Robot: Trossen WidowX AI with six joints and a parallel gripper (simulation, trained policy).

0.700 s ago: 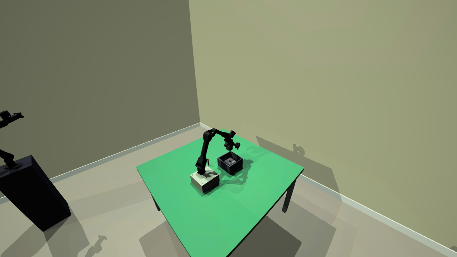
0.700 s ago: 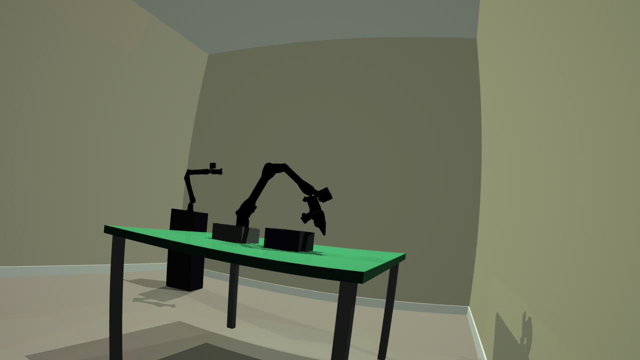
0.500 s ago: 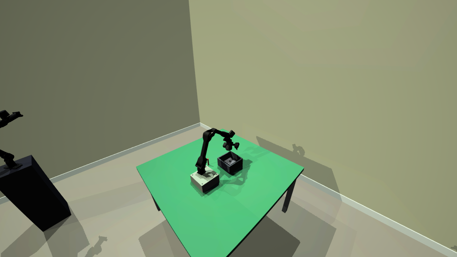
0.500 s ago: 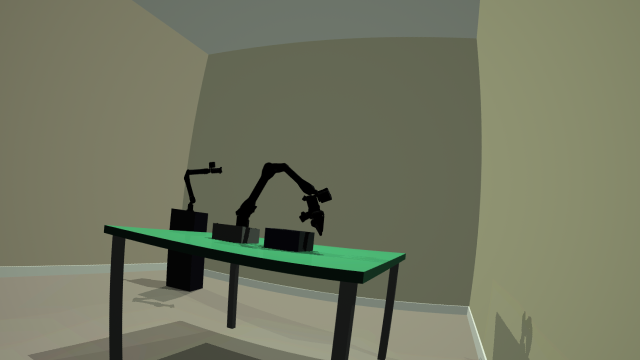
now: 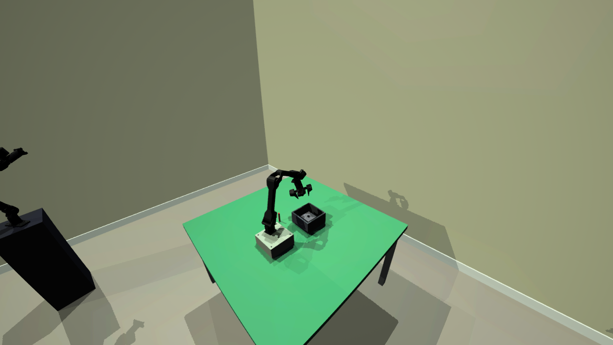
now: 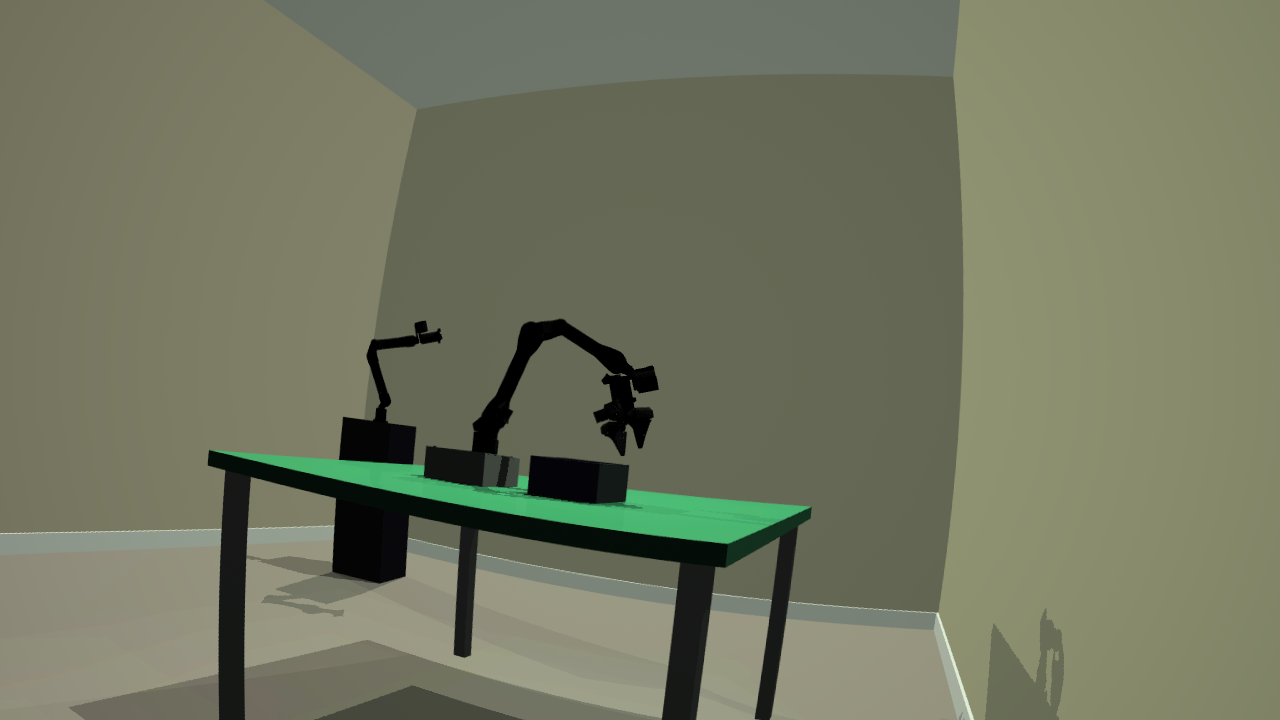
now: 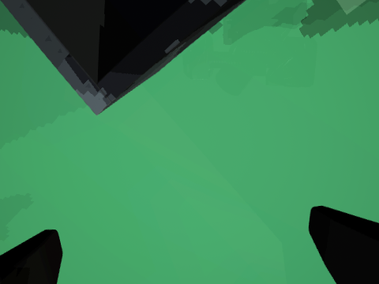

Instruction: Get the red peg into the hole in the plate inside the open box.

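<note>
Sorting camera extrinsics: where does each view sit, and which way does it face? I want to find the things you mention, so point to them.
Top: high off to one side, looking obliquely down at the green table [image 5: 240, 279] [image 6: 537, 514] [image 7: 178, 158]; whole arm [image 5: 271, 197] [image 6: 514, 367] shows.
Exterior: low beside the table, near tabletop height, facing across it; whole arm shows.
Wrist: on the hand [image 5: 302, 195] [image 6: 630, 450] [image 7: 188, 233], facing the tabletop; only fingertips show.
Top and exterior share arm, table.

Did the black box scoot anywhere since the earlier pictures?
No. In the top view, the black box sits in the same spot beside the robot's white base.
</note>
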